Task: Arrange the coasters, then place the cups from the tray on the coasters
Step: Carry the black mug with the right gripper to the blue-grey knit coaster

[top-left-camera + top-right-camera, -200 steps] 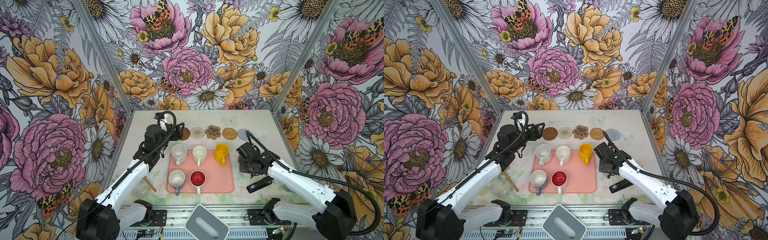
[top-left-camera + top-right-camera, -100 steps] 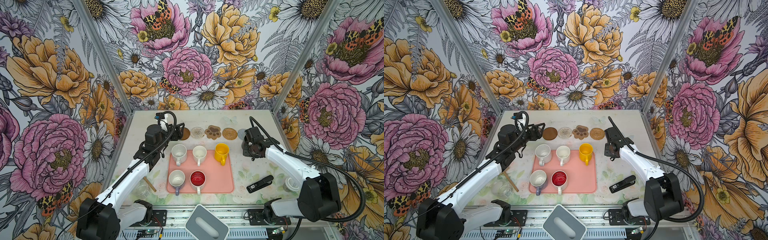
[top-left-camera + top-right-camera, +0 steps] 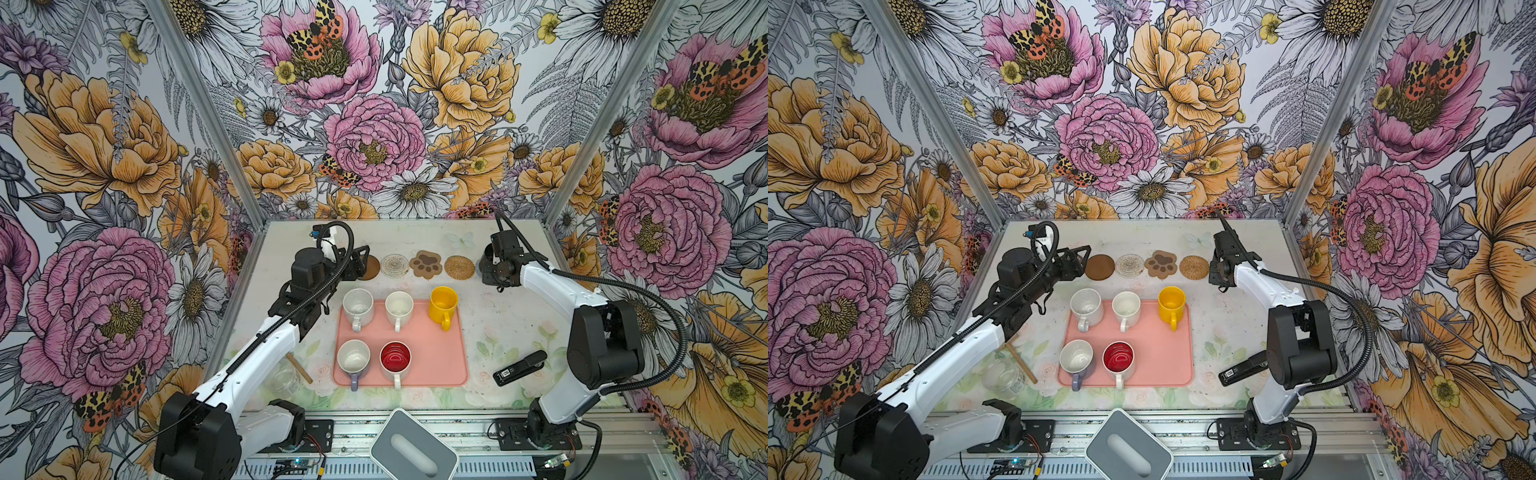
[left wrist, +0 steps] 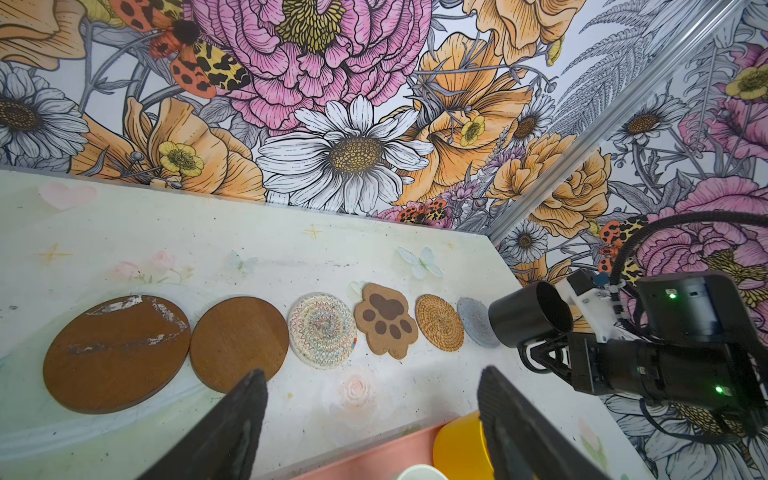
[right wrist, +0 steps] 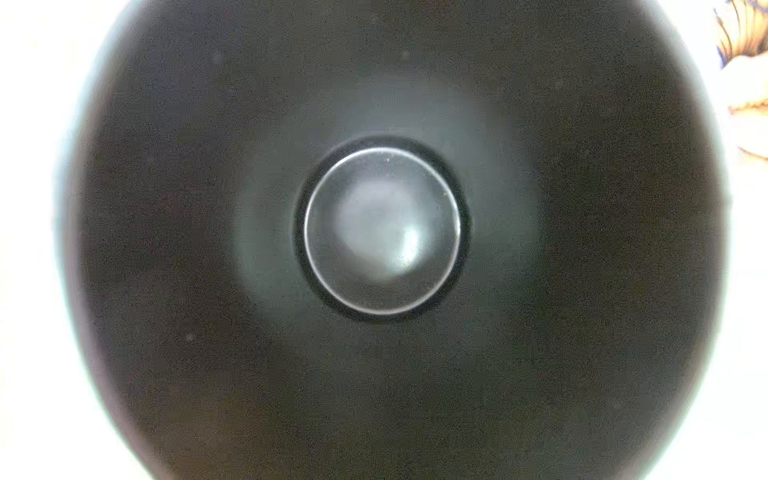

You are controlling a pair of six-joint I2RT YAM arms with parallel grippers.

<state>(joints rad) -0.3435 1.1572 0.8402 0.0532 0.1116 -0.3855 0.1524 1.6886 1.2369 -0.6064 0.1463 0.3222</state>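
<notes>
Currently the black cup (image 4: 524,319) is grasped by the right gripper (image 4: 544,353), which is clamped on it. The cup is held tipped on its side at the right end of the coaster row, just in front of the grey-blue woven coaster (image 4: 473,322). Whether cup and coaster touch cannot be told. In the right wrist view its dark inside is seen down to a bare round bottom.

Along the row toward the left, the rattan coaster (image 4: 439,322), the paw-print coaster (image 4: 386,320), the whitish woven coaster (image 4: 322,330), the plain brown disc (image 4: 239,343) and the scuffed brown disc (image 4: 116,353) are laid flat and close together on the desk (image 3: 498,324).

Nearer the front, five upright cups are carried by the pink tray (image 3: 440,361). At its back edge are the left white cup (image 3: 357,305), the right white cup (image 3: 399,307) and the yellow cup (image 3: 444,305). At its front are the lavender cup (image 3: 353,359) and the red-lined cup (image 3: 395,359). Only their own bare insides are shown.

The left gripper (image 4: 372,374) is spread wide with nothing held, above the brown-disc end of the row.

A clear glass jar (image 3: 282,376) with a wooden stick (image 3: 300,368) beside it is seen left of the tray, and a black stapler (image 3: 519,368) right of it.
</notes>
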